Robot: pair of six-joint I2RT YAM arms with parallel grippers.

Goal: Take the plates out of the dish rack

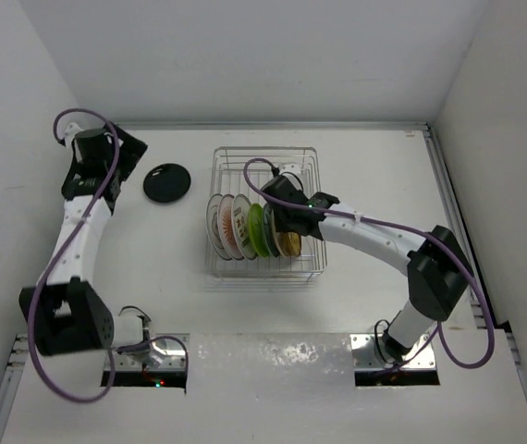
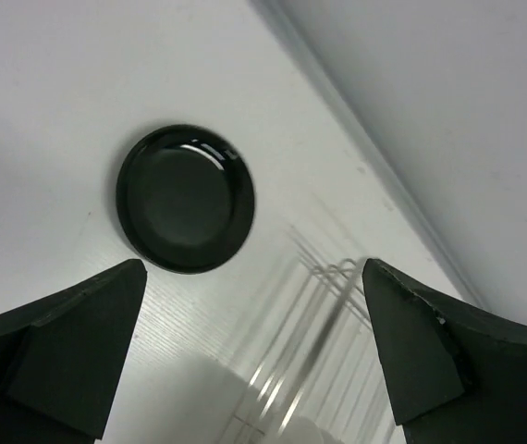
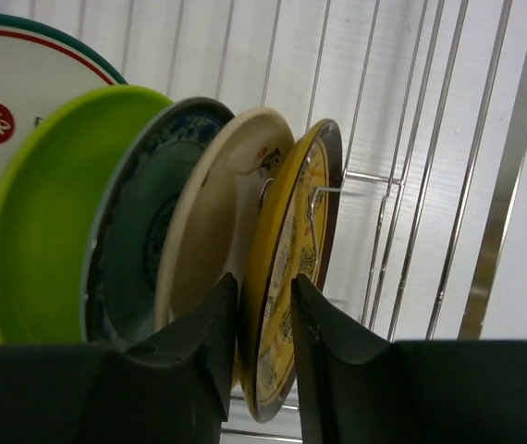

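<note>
Right gripper (image 3: 263, 282): clamps the yellow plate's (image 3: 287, 231) rim at the right end of the dish rack (image 1: 263, 149) row.
Left gripper (image 2: 252, 266): spread wide above the black plate (image 1: 167, 181), left of the rack and apart from it.
Plates (image 1: 245, 227): on edge along the rack's front.
Room: bare wire behind them.
Writing: red marks on the white plate (image 3: 14, 120), unreadable.

bright overhead light; faint shadow beneath rack (image 1: 263, 151). glare on black plate (image 2: 185, 199). left wrist: rack wires blurred. right wrist: fingers (image 3: 153, 388) dark, yellow plate (image 3: 280, 268) sharp.
</note>
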